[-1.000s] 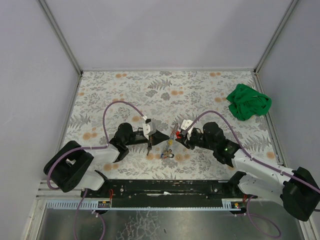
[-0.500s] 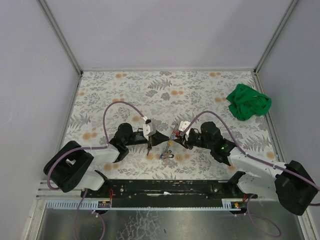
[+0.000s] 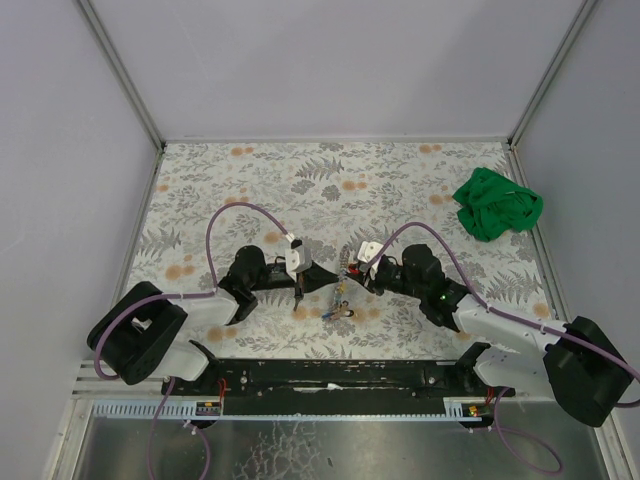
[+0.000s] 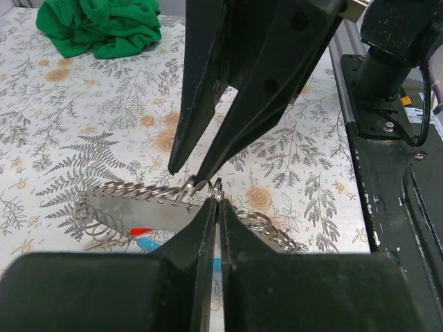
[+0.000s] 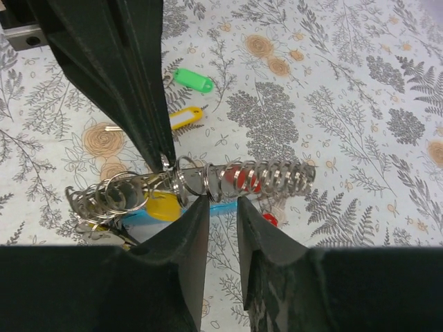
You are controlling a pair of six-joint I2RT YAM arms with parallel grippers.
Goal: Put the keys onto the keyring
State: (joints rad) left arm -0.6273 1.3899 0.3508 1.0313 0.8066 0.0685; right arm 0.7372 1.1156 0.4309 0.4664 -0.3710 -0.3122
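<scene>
The keyring [image 5: 270,178] [image 3: 342,293] is a long coil of metal rings with yellow, blue and red tags, held above the table between both arms. My left gripper [image 4: 216,197] is shut on one ring near the coil's middle; its fingers [image 5: 131,83] show in the right wrist view. My right gripper [image 5: 220,204] has its jaws narrowly apart, tips just under the coil, with nothing clearly between them. The green key [image 5: 194,79] and the yellow-orange key [image 5: 183,117] lie on the table beyond the coil, apart from it.
A crumpled green cloth [image 3: 497,205] lies at the far right of the flowered table cover [image 3: 250,180]. Grey walls stand on three sides. The black base rail [image 3: 330,375] runs along the near edge.
My right arm has shifted a little to the left toward the left gripper, and the hanging bundle has swung slightly right and lower. The left arm has barely moved.
</scene>
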